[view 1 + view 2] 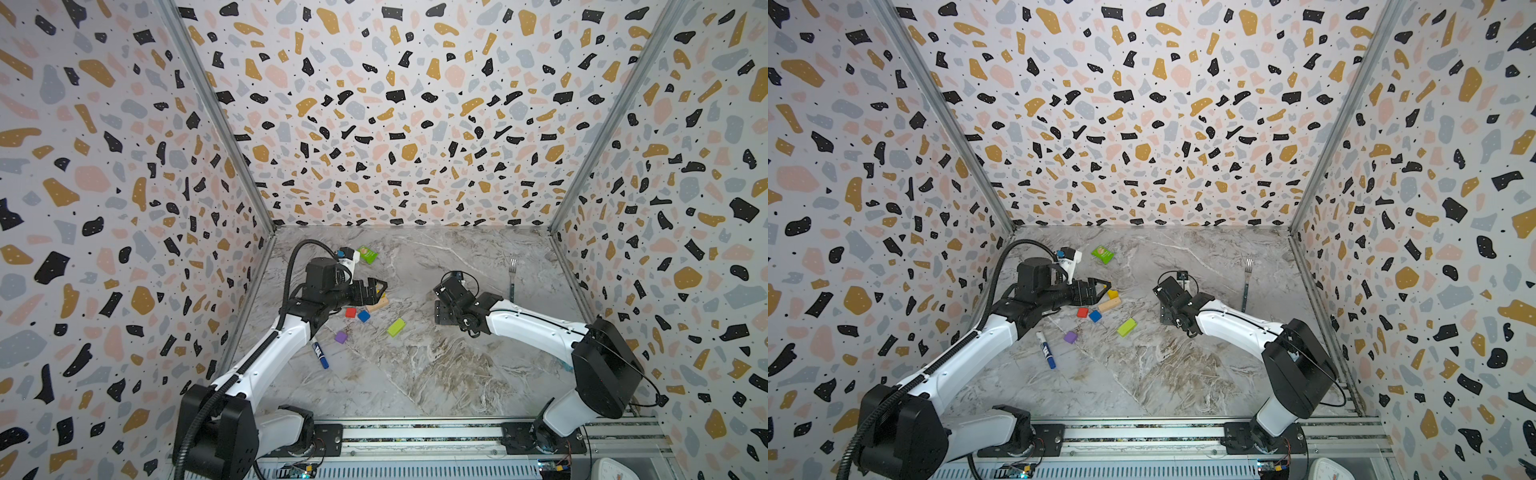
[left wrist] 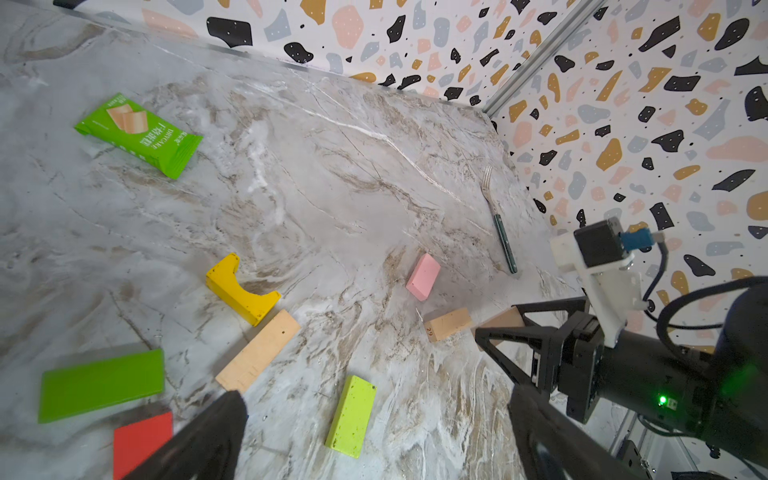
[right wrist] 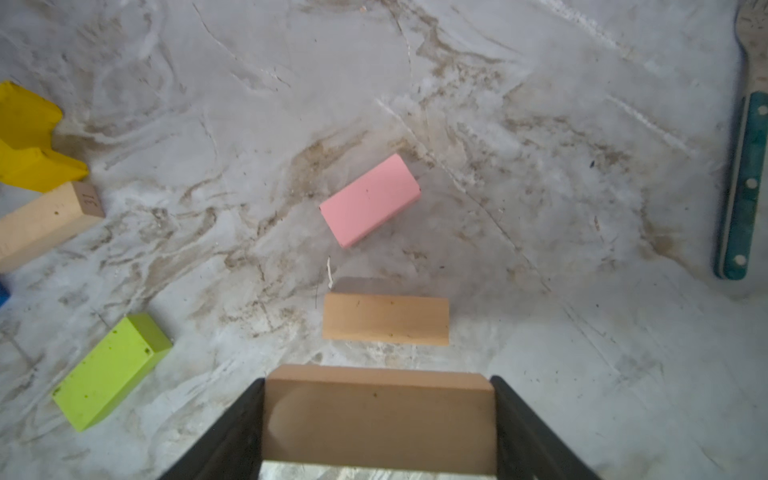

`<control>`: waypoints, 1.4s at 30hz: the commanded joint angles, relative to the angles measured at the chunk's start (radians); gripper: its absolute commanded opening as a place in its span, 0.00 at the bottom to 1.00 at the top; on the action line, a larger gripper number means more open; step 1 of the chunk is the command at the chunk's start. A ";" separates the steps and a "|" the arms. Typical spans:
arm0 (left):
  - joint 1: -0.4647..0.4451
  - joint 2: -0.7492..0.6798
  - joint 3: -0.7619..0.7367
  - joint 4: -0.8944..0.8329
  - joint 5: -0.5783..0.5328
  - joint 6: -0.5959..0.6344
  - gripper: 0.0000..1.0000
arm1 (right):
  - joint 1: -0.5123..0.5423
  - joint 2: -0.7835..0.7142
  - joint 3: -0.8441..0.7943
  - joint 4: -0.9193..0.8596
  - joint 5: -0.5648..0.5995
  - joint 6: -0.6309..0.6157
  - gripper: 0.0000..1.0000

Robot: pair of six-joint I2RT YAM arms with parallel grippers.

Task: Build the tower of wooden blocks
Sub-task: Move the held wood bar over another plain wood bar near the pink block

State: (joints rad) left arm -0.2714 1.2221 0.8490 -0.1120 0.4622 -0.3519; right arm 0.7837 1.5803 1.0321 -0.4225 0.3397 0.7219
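Low and left of the middle in a top view, the marker pen (image 1: 320, 353) lies on the surface (image 1: 415, 374). Just right of it sit the purple cube (image 1: 340, 337), the red cube (image 1: 350, 312) and the blue cube (image 1: 363, 316). Above them in the frame the left claw (image 1: 376, 291) hangs wide apart with nothing in it, over a long tan bar (image 1: 1109, 304) and the yellow arch (image 1: 1113, 294). Next comes the lime bar (image 1: 396, 327).

Right of the middle, the right claw (image 3: 378, 386) squeezes a tan block (image 3: 378, 424), one jaw on each side. Under it another tan bar (image 3: 385, 319) and the pink bar (image 3: 370, 199) lie flat, near each other but not touching. The fork (image 1: 513, 278) lies far right.

No tower stands yet; the pieces are spread out. They look hard and light. Their smooth sides may slip, so I would grab each one in the middle, across two flat sides.
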 commanded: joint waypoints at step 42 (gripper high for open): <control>-0.006 0.013 -0.006 0.020 0.006 0.001 0.99 | -0.035 0.139 -0.132 0.170 -0.093 0.054 0.71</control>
State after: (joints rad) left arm -0.2718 1.2366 0.8490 -0.1112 0.4629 -0.3557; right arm 0.7628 1.6897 0.8959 -0.2203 0.2546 0.7856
